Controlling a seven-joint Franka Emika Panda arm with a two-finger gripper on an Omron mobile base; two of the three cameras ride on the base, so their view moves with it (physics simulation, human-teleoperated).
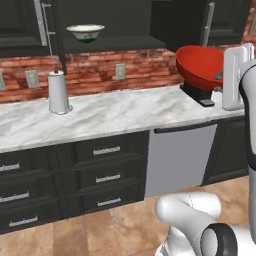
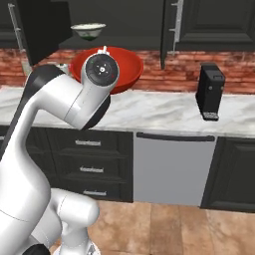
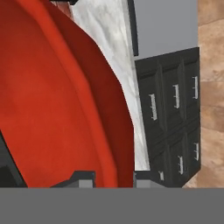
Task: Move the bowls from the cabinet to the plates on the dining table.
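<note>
The red bowl (image 1: 200,66) hangs in the air above the marble counter (image 1: 115,115), tipped steeply so its mouth faces sideways and up rather than straight up; in the right base view (image 2: 124,69) its rim runs roughly level behind the arm's wrist. In the hand view the bowl's (image 3: 57,100) wall passes down between the two fingertips (image 3: 85,178), one tip on each side of the rim, so the jaws (image 3: 111,178) are clamped on the bowl's edge. The white bowl (image 1: 85,32) sits upright on the shelf of the open cabinet (image 1: 115,22), well apart from the red one. A paper-towel roll (image 1: 58,92) stands on the counter below it.
</note>
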